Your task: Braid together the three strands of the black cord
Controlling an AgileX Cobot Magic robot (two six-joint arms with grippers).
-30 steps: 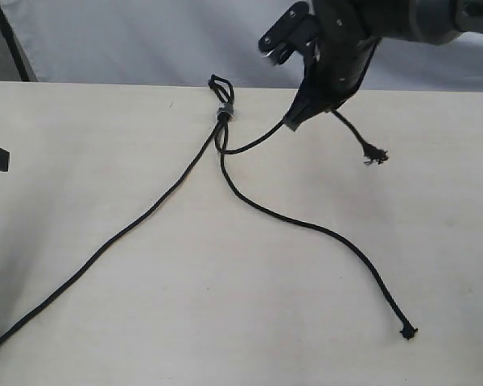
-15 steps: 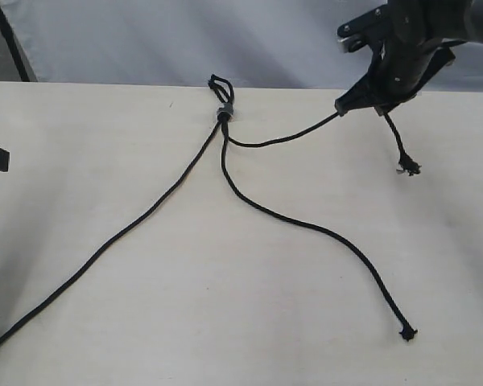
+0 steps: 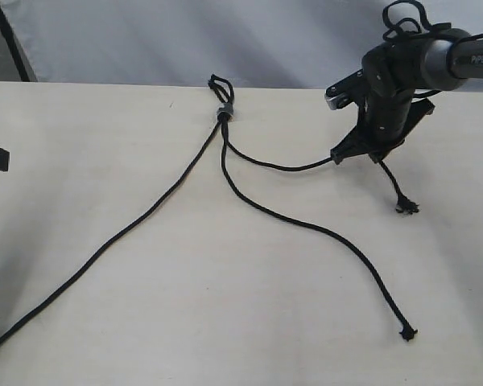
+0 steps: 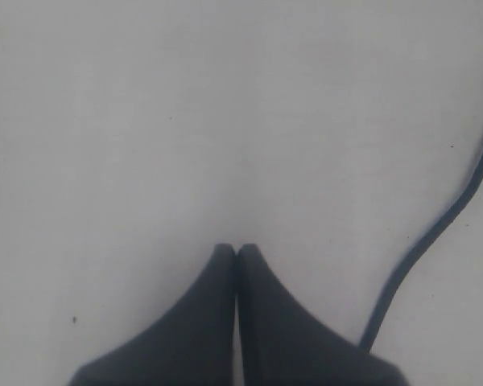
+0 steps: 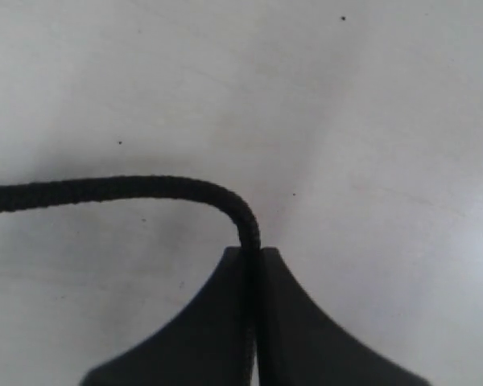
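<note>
While the right hand (image 3: 336, 156) sits clenched on the right strand (image 3: 278, 166) at 2 o'clock, we see the left hand (image 4: 237, 251) clenched on nothing over bare bench (image 3: 225, 338). Cord (image 3: 223, 112) joins at 12 o'clock; middle strand (image 3: 306, 225) runs to 5, left strand (image 3: 129, 230) to 8. No crossings yet, so we judge first crossover in hand: next, lay the held strand down on the right, let go, and move to the middle one.
</note>
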